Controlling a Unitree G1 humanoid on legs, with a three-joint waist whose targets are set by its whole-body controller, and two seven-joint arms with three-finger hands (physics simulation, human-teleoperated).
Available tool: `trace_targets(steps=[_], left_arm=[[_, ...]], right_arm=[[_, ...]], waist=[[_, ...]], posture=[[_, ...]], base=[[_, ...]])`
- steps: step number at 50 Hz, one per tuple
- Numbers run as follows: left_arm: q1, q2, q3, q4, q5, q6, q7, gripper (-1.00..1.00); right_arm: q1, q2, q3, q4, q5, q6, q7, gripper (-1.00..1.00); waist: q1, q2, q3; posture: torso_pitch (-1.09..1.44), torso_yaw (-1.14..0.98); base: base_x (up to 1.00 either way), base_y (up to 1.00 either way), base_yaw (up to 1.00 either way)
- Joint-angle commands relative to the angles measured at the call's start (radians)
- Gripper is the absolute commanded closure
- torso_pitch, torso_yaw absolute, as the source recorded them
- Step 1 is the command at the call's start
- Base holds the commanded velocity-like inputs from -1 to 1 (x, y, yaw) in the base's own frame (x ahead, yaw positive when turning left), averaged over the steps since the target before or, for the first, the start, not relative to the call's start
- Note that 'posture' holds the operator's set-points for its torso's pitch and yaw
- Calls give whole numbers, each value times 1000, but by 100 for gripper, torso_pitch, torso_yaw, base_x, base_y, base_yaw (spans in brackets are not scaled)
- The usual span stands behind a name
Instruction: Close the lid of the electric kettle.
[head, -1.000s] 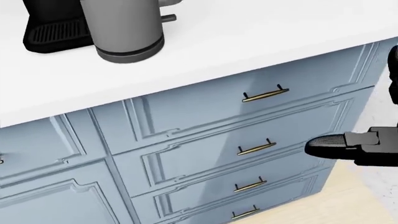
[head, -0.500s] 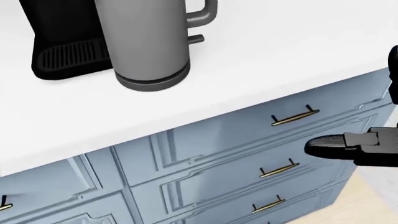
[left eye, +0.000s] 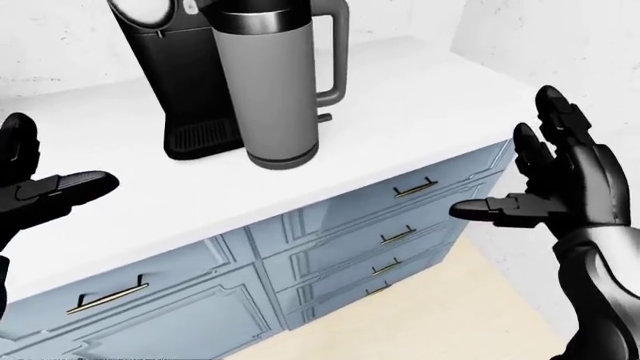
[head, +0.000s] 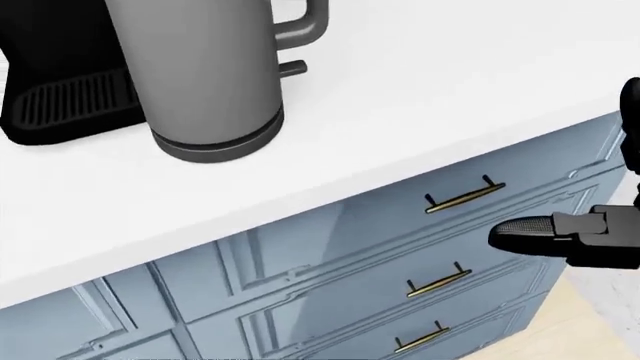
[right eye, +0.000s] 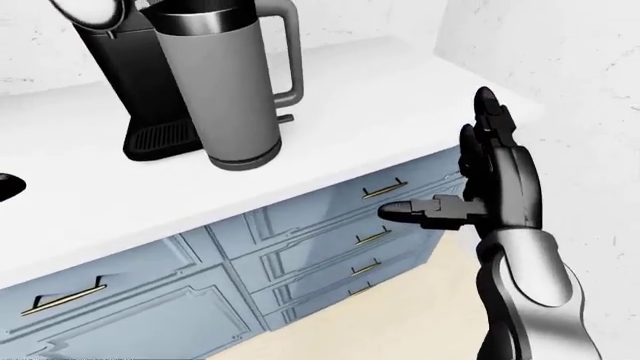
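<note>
A: What fills the scene?
B: A broad white countertop (left eye: 420, 112), with pale blue panelled drawers (left eye: 400, 225) carrying slim brass handles (left eye: 414, 188) below its edge.

A: And on the countertop?
B: A black coffee machine (left eye: 175, 67), and touching its right side in the left-eye view, the tall grey cylindrical electric kettle (left eye: 268, 90), upright, handle to the right. Its dark lid rim is cut off at the top; whether it sits shut cannot be told.

A: The hands?
B: Both black, both off the countertop. The right hand (left eye: 555, 187) has its fingers spread apart, empty, beside the drawers. The left hand (left eye: 35, 187) is likewise splayed, gripping nothing.
</note>
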Motion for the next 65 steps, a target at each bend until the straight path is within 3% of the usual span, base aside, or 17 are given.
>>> trace_targets(steps=[1, 8, 19, 20, 23, 27, 29, 31, 34, 38, 40, 42, 44, 47, 49, 50, 65], left_arm=[[-18, 22, 21, -22, 0, -27, -2, -100], [-18, 24, 21, -24, -4, -26, 1, -100], [-21, 25, 19, -22, -3, -24, 3, -100], [-21, 24, 19, -22, -3, -25, 2, -100], [-21, 24, 17, -22, -1, -26, 2, -100], [-21, 21, 13, -22, 2, -27, 1, -100], [-21, 21, 13, -22, 3, -26, 1, -100], [-22, 20, 13, -22, 3, -26, 1, -100], [-22, 22, 15, -25, -1, -22, 3, -100], [-22, 23, 17, -25, -1, -22, 2, -100], [-23, 23, 17, -25, -3, -22, 3, -100], [-22, 24, 17, -26, -4, -22, 4, -100], [-19, 22, 16, -24, 2, -27, -1, -100], [-18, 23, 19, -22, 3, -27, -4, -100], [-19, 22, 18, -21, 4, -28, -4, -100], [-18, 21, 16, -22, 6, -29, -5, -100], [-20, 13, 11, -23, 17, -29, -14, -100]], right_arm=[[-28, 12, -28, -33, 35, -28, -9, -100], [-27, -1, -42, -34, 94, -34, -57, -100], [1, -33, -21, -20, 100, -70, -84, -100], [1, -31, -19, -17, 97, -74, -83, -100], [0, -30, -13, -19, 87, -70, -81, -100], [2, -24, -9, -16, 80, -75, -77, -100], [3, -21, -8, -12, 77, -79, -74, -100], [2, -18, -8, -16, 77, -73, -73, -100], [2, -18, -8, -18, 74, -71, -71, -100], [-7, -21, -9, -25, 74, -62, -68, -100], [-9, -17, -14, -26, 77, -59, -68, -100], [-7, -23, -3, -17, 60, -60, -75, -100], [-5, -28, 12, -13, 37, -60, -75, -100], [-7, -19, 9, -5, 27, -61, -70, -100], [-15, -19, 6, -9, 25, -47, -72, -100], [-15, -15, 3, -6, 23, -49, -74, -100], [-26, -16, 8, 3, 16, -27, -73, -100]], waist=[[-1, 3, -18], [-2, 3, -14], [5, -2, -10], [15, 0, -26], [18, -17, -11], [25, -63, -7], [32, -50, -19], [40, -64, -18], [41, -48, -16], [35, -7, -5], [34, 25, -11], [11, 83, -22], [3, 46, 3], [-3, 4, -5], [6, -40, -13], [8, -21, -5], [12, -6, -23]], posture=[[0, 0], [0, 0], [0, 0], [0, 0], [0, 0], [0, 0], [0, 0], [0, 0], [0, 0], [0, 0], [0, 0], [0, 0], [0, 0], [0, 0], [0, 0], [0, 0], [0, 0]], base=[[0, 0, 0], [0, 0, 0], [0, 0, 0], [0, 0, 28], [0, 0, 40], [0, 0, 76], [0, 0, 100], [0, 0, 100], [0, 0, 100], [0, 0, 100], [0, 0, 100], [0, 0, 32], [0, 0, 0], [0, 0, 0], [0, 0, 0], [0, 0, 0], [0, 0, 0]])
